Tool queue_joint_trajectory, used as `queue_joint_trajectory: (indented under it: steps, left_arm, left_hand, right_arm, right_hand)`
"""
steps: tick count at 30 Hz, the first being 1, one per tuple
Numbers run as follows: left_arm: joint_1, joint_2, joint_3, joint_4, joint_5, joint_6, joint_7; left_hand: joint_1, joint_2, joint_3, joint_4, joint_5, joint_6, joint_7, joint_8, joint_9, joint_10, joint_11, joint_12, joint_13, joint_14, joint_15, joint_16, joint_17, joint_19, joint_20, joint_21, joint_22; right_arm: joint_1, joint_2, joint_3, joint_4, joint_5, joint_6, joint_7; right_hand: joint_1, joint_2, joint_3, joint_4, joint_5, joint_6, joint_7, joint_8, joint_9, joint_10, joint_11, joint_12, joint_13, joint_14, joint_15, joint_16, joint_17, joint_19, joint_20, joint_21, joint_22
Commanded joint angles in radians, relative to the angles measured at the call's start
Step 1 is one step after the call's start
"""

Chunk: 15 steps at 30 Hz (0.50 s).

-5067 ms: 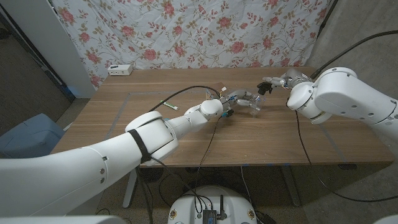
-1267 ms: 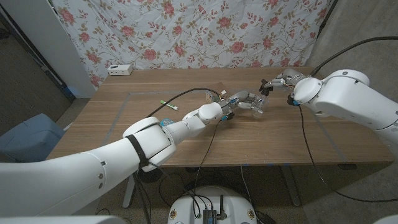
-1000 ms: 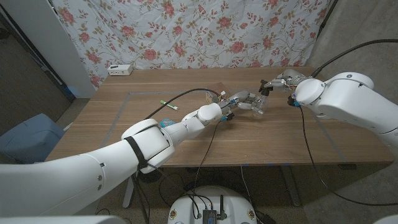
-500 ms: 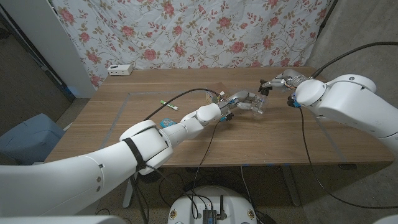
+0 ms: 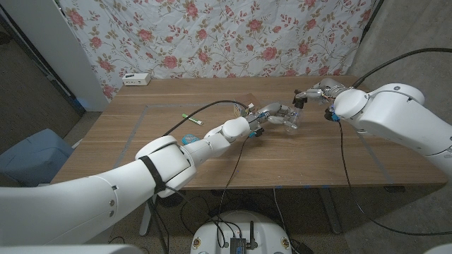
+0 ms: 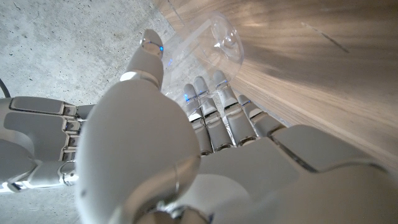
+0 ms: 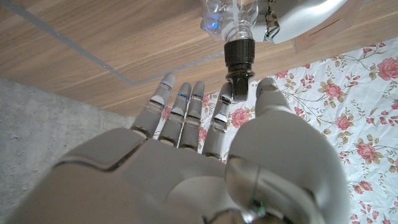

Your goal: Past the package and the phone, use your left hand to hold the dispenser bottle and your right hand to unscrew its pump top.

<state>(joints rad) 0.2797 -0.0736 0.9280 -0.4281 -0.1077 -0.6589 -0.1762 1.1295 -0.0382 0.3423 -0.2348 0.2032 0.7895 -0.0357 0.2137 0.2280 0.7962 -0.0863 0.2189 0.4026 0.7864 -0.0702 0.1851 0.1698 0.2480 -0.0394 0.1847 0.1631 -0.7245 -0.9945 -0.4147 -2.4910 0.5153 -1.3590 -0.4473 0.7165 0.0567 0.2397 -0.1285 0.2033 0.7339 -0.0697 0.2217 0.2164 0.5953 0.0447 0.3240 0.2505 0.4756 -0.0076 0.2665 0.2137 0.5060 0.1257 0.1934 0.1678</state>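
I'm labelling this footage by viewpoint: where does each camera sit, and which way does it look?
Head view: fixed on the robot's head, looking down the table; both arms reach in toward the clear bottle.
Left wrist view: behind the left hand, facing the bottle it holds.
Right wrist view: behind the right hand, facing the black pump top at its fingertips.
Shared: all three show the bottle.

One counter [image 5: 296, 159], wooden. One clear dispenser bottle [image 5: 289, 118], one black pump top [image 5: 299, 101] on it. Two robot hands: left hand [image 5: 272, 114], right hand [image 5: 316, 92]. One white box [image 5: 136, 79] at far counter edge. One thin green-tipped stick [image 5: 191, 118] on counter. One small blue item [image 5: 188, 140] beside left arm, kind unclear.
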Motion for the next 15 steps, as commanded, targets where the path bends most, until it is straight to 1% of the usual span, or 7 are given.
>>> queue_joint_trajectory:
  steps: [1, 3, 5, 6, 10, 11, 15]
  left_arm:
    - [-0.001, 0.004, -0.003, -0.001, 0.001, 0.000, -0.001]
    - [-0.002, 0.005, -0.003, -0.001, 0.001, 0.000, -0.001]
    - [-0.003, 0.005, -0.003, -0.001, 0.001, 0.001, -0.002]
    - [-0.003, 0.004, -0.003, -0.001, 0.001, 0.001, -0.003]
    - [-0.006, 0.001, -0.003, 0.004, 0.000, 0.004, -0.005]
    - [-0.007, 0.000, -0.003, 0.006, -0.001, 0.005, -0.006]
    - [-0.013, -0.005, -0.001, 0.015, -0.002, 0.012, -0.007]
  left_hand:
    - [-0.088, 0.129, 0.091, 0.080, 0.005, 0.075, -0.030, 0.005, 0.002, 0.052, -0.046, 0.005, 0.008, 0.025, -0.085, 0.005, 0.003, 0.010, -0.038, 0.001, 0.003]
    - [-0.088, 0.130, 0.092, 0.081, 0.005, 0.073, -0.029, 0.004, 0.002, 0.051, -0.046, 0.005, 0.008, 0.025, -0.085, 0.005, 0.003, 0.009, -0.037, 0.001, 0.003]
    - [-0.088, 0.129, 0.092, 0.080, 0.005, 0.073, -0.030, 0.004, 0.002, 0.052, -0.045, 0.005, 0.008, 0.027, -0.085, 0.006, 0.003, 0.010, -0.037, 0.001, 0.003]
    - [-0.088, 0.130, 0.092, 0.080, 0.005, 0.073, -0.030, 0.004, 0.002, 0.052, -0.046, 0.005, 0.008, 0.027, -0.085, 0.005, 0.003, 0.009, -0.038, 0.001, 0.003]
    - [-0.089, 0.130, 0.092, 0.080, 0.005, 0.074, -0.030, 0.004, 0.002, 0.052, -0.045, 0.005, 0.008, 0.026, -0.085, 0.005, 0.003, 0.010, -0.037, 0.001, 0.003]
    - [-0.089, 0.130, 0.092, 0.080, 0.005, 0.074, -0.030, 0.004, 0.002, 0.051, -0.045, 0.005, 0.008, 0.026, -0.085, 0.005, 0.003, 0.010, -0.037, 0.001, 0.003]
    - [-0.089, 0.131, 0.093, 0.080, 0.005, 0.076, -0.030, 0.005, 0.002, 0.052, -0.043, 0.005, 0.008, 0.026, -0.084, 0.005, 0.003, 0.011, -0.037, 0.001, 0.003]
  right_arm:
    - [0.031, 0.015, -0.031, 0.009, -0.019, -0.019, 0.017]
    - [0.036, 0.013, -0.039, 0.010, -0.024, -0.018, 0.020]
    - [0.044, 0.021, -0.046, 0.014, -0.027, -0.029, 0.019]
    - [0.047, 0.018, -0.051, 0.014, -0.030, -0.027, 0.022]
    - [0.062, 0.020, -0.068, 0.020, -0.037, -0.031, 0.027]
    - [0.064, 0.024, -0.070, 0.022, -0.039, -0.037, 0.026]
    - [0.076, 0.023, -0.088, 0.024, -0.048, -0.036, 0.024]
  right_hand:
    - [-0.002, -0.008, -0.008, -0.002, 0.003, -0.008, -0.001, -0.003, 0.004, 0.045, -0.007, 0.022, 0.009, 0.024, -0.003, 0.004, -0.002, 0.013, 0.002, 0.002, 0.003]
    - [-0.001, -0.007, -0.008, -0.003, 0.006, -0.006, -0.004, -0.003, 0.004, 0.063, -0.022, 0.033, 0.014, 0.043, -0.013, 0.008, -0.002, 0.014, 0.002, 0.002, 0.003]
    - [0.002, -0.008, -0.008, -0.006, 0.008, -0.007, -0.005, -0.003, 0.004, 0.080, -0.024, 0.043, 0.018, 0.057, -0.020, 0.010, -0.002, 0.016, 0.001, 0.002, 0.003]
    - [0.002, -0.008, -0.009, -0.007, 0.009, -0.006, -0.005, -0.003, 0.004, 0.094, -0.036, 0.052, 0.021, 0.064, -0.022, 0.011, -0.002, 0.016, 0.002, 0.002, 0.003]
    - [0.011, -0.009, -0.009, -0.013, 0.012, -0.002, -0.011, -0.003, 0.004, 0.125, -0.063, 0.071, 0.028, 0.086, -0.038, 0.016, 0.001, 0.020, 0.001, 0.002, 0.003]
    - [0.013, -0.010, -0.010, -0.015, 0.013, -0.002, -0.012, -0.003, 0.004, 0.139, -0.077, 0.079, 0.031, 0.093, -0.043, 0.018, 0.002, 0.020, 0.000, 0.001, 0.003]
    - [0.022, -0.010, -0.009, -0.019, 0.017, 0.006, -0.024, 0.000, 0.004, 0.176, -0.102, 0.101, 0.038, 0.119, -0.064, 0.026, 0.007, 0.022, 0.001, 0.001, 0.003]
